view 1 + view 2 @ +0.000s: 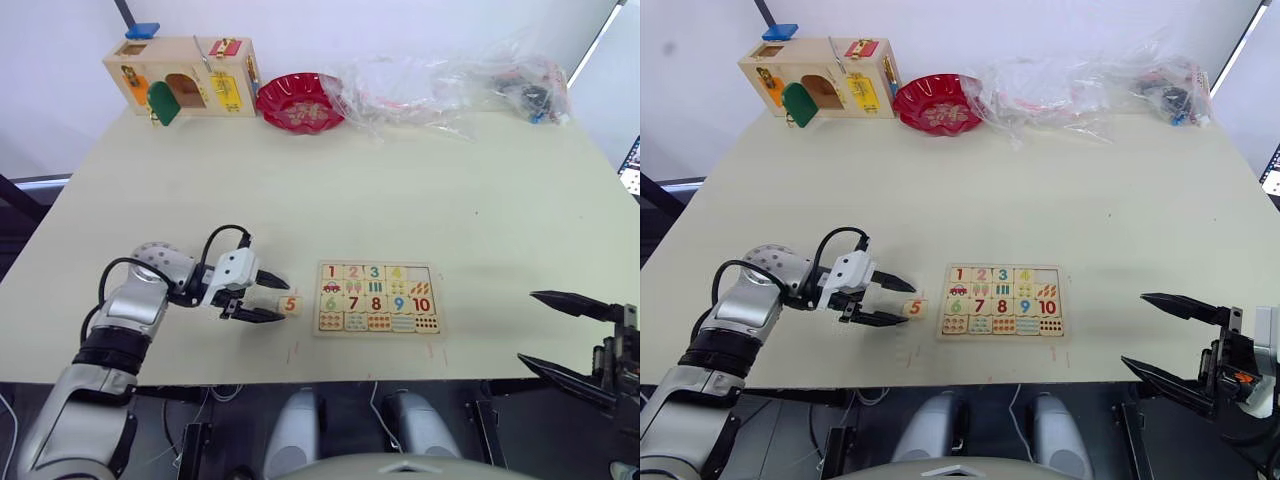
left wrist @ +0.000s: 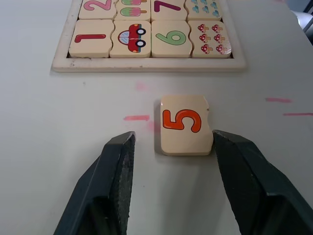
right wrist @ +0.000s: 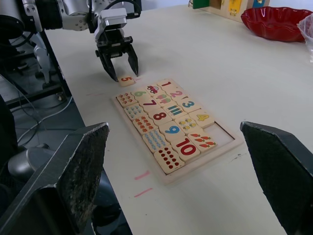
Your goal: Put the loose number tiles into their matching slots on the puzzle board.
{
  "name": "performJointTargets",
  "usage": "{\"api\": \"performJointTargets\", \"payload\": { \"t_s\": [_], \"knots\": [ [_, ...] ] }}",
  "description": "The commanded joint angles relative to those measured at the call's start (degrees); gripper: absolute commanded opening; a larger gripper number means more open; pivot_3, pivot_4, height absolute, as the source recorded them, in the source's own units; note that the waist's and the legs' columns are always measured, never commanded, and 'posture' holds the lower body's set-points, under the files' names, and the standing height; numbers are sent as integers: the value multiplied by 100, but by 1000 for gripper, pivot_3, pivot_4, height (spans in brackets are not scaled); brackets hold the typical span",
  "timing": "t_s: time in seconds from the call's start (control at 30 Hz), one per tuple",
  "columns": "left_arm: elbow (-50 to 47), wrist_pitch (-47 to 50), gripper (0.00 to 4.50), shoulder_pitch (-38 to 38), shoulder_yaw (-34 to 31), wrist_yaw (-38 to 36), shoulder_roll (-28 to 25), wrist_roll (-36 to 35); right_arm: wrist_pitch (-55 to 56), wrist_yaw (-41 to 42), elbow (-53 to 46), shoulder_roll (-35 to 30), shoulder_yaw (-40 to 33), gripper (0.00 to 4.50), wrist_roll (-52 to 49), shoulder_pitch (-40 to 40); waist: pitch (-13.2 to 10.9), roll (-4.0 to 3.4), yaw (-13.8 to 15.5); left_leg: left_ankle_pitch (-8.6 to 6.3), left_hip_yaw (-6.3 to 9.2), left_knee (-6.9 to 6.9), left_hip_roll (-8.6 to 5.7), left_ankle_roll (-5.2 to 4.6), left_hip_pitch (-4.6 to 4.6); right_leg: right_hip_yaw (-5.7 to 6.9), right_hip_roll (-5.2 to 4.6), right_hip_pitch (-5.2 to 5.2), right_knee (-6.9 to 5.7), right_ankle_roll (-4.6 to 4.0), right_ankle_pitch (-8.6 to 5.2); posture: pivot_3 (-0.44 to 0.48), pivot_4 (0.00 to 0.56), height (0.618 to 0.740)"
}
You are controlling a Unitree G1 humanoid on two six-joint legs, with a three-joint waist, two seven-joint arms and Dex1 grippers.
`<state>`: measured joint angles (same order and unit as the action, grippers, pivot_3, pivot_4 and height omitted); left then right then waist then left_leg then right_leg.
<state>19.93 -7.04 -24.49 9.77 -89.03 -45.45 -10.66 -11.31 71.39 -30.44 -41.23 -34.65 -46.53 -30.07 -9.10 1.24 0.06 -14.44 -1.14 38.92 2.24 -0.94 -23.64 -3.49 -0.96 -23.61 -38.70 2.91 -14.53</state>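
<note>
The puzzle board (image 1: pixel 319 298) lies near the table's front edge, right of my left gripper. Tiles 1 to 4 sit in its far row, and the slot (image 1: pixel 421 273) at that row's right end is bare wood. The loose tile with an orange-red 5 (image 2: pixel 186 125) lies flat on the table just left of the board. My left gripper (image 1: pixel 284 299) is open, low over the table, one finger on each side of the 5 tile; one finger (image 2: pixel 244 171) touches or nearly touches its edge. My right gripper (image 1: pixel 530 327) hangs open and empty, well right of the board.
A wooden latch box (image 1: pixel 185 75), a red bowl (image 1: pixel 300 100) and clear plastic bags (image 1: pixel 450 85) stand along the far edge. Small red marks (image 2: pixel 137 117) dot the table by the tile. Bare tabletop spreads between board and far objects.
</note>
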Motion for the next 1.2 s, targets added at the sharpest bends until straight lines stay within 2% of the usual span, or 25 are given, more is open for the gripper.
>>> {"api": "performJointTargets", "payload": {
  "t_s": [0.03, 0.2, 0.3, 0.33, 0.4, 0.53, 0.6, 0.73, 0.87, 1.03, 1.2],
  "knots": [
    [17, -60, 2883, 60, 72, -23, 21, 63, 48, -2, -125, 13, -185, 4500, -71, -47, 0, 0, 5, 0, 0, 0, 0, 0, 0, 0, 0, 0, 0, 0, 0, 0, 150, 740],
    [13, -98, 2883, 71, 88, -2, 35, 92, 70, -13, -103, 19, -151, 4500, -56, -32, 0, 0, 5, 0, 0, 0, 0, 0, 0, 0, 0, 0, 1, 0, 0, 0, 150, 740],
    [-25, -79, 2080, 89, 101, -2, 43, 94, 90, -12, -88, 32, -121, 4500, -36, -26, 0, 0, 5, 0, 0, 0, 0, 0, 0, 0, 0, 0, 0, 0, 0, 0, 150, 740],
    [-41, -74, 1443, 96, 99, -7, 36, 89, 97, -10, -85, 36, -118, 4500, -31, -28, 0, 0, 3, 0, 0, 0, 0, 0, 0, 0, 0, 0, 0, 0, 0, 0, 150, 740],
    [-85, -27, 1012, 87, 78, -26, 2, 66, 103, -7, -81, 39, -121, 4500, -27, -31, 1, -2, 1, 0, 0, 0, 0, 0, 0, 0, 0, 0, 0, 0, 0, 0, 150, 740],
    [-292, 194, 1000, -5, -13, -49, -116, -16, 115, 2, -74, 52, -129, 4500, -14, -28, 1, -1, -3, 0, 0, 0, 0, 0, 0, 0, 0, 0, 1, 0, 0, 0, 150, 740],
    [-670, 637, 1000, -160, -68, 22, -236, -56, 134, 13, -55, 66, -162, 4500, -11, -36, 0, 0, -11, 0, 0, 0, 0, 0, 0, 0, 0, 0, 0, 0, 0, 0, 150, 740],
    [-1910, 2196, 1000, -820, 43, -127, -647, -208, 181, 28, -12, 117, -292, 4500, -35, -67, -6, 11, 24, 0, 10, 3, 1, 0, -9, 10, 1, -2, 0, 0, -1, 0, 150, 740],
    [-2528, 3444, 1000, -1457, 369, -109, -743, -230, 211, -1, -41, 140, -315, 4500, -7, -91, 1, -1, 61, 0, 5, 9, -2, 0, -8, 7, -1, 2, 5, 3, -2, 0, 150, 740],
    [-3106, 5230, 1000, -3096, 1445, -134, -377, 67, 224, -99, -194, 172, -532, 4500, -10, -254, -3, 3, 78, 0, 18, 18, -4, 0, -14, 9, 7, 3, 1, 19, -11, 0, 150, 740],
    [-2917, 5951, 1000, -3999, 2106, 341, 375, 271, 231, -241, -411, 231, -693, 4500, -1, -405, -2, -4, 26, 0, 15, 17, -4, 0, -10, -4, 12, 3, 0, 21, -14, 0, 150, 740]
  ]
}}
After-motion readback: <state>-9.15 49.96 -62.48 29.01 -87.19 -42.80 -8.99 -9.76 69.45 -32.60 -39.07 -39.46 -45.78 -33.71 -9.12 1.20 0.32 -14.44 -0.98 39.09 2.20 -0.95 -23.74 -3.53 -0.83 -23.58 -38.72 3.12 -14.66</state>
